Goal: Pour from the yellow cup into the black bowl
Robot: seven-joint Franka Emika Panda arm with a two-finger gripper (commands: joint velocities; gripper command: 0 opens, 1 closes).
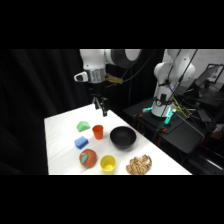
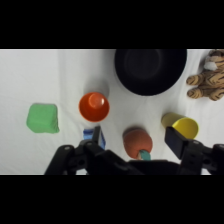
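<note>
The gripper hangs above the table's far end with its jaws apart and empty. The yellow cup stands upright near the front edge, beside the black bowl. Descend onto the cup's rim, avoiding the neighbouring orange cup.

The white table was brightly lit from above, while the room behind it was almost black. In the wrist view the table surface looked nearly washed out, and only a soft, faint shadow lay beside the orange cup. The inside of the black bowl showed no detail. A teal light glowed near the arm's base.
</note>
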